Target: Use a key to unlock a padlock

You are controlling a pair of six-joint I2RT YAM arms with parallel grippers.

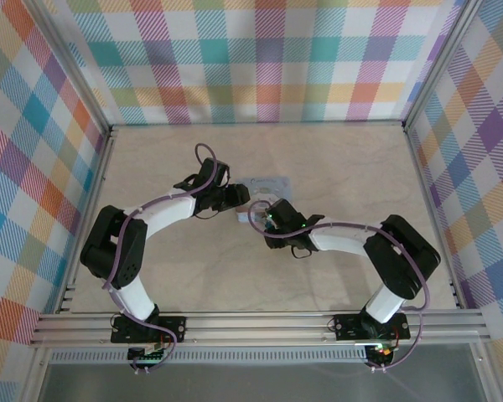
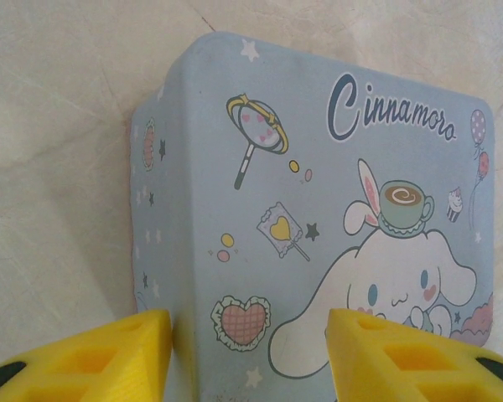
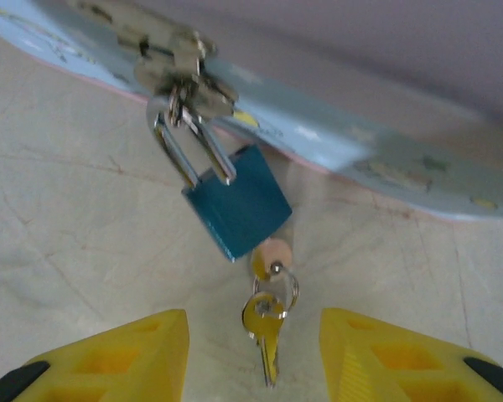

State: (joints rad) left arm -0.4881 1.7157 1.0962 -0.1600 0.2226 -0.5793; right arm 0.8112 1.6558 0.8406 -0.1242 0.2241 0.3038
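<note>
Starting at the right gripper: its two yellow fingers stand apart and hold nothing. A small gold key hangs on a ring in the gap between them and touches neither finger. The key's long side runs straight out from the gripper, tip pointing back at it. Just past the key is the blue padlock, tipped a bit, its loop hooked through the clasp on the rim of the tin. So the padlock lies straight ahead, and the right arm is the near one. A round bit under the padlock may be a second key, but it is too blurry to tell. The left gripper seems to pinch the tin's other side.
</note>
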